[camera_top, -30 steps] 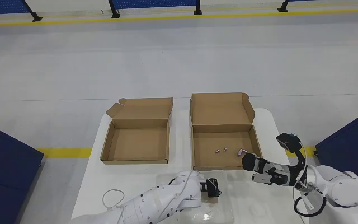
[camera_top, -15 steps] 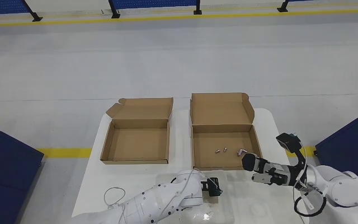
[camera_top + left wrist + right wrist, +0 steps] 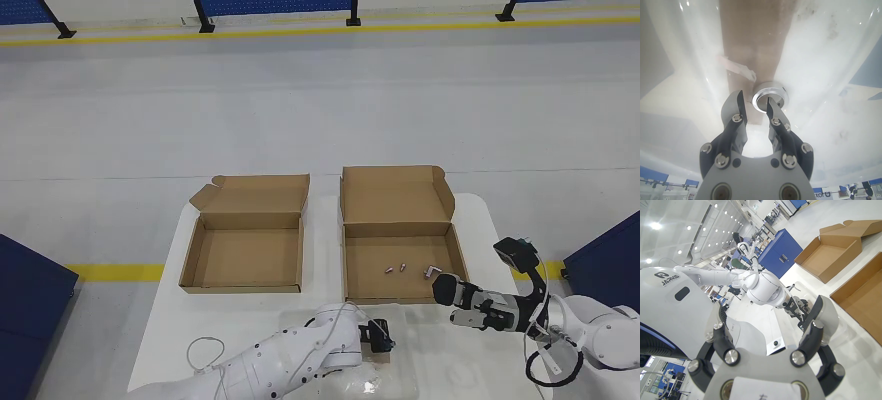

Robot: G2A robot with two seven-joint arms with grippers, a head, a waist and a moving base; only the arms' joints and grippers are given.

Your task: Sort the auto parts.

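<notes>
A silver metal ring point(image 3: 770, 98) lies in a clear plastic container point(image 3: 829, 75) near the table's front edge. My left gripper point(image 3: 755, 102) is open over it, one finger inside the ring and the other outside its wall. A small pinkish part point(image 3: 738, 67) lies just beyond the ring. In the top view the left gripper point(image 3: 378, 337) sits inside the container point(image 3: 405, 322). My right gripper point(image 3: 450, 298) hovers by the right box's front right corner, open with nothing in it point(image 3: 770, 313).
Two open cardboard boxes stand side by side. The left box point(image 3: 245, 255) holds nothing; the right box point(image 3: 370, 280) holds a few small parts point(image 3: 393, 268) point(image 3: 431, 270). Blue cabinets stand off both sides of the table.
The left arm has shifted only slightly over the container. The right arm has kept still.
</notes>
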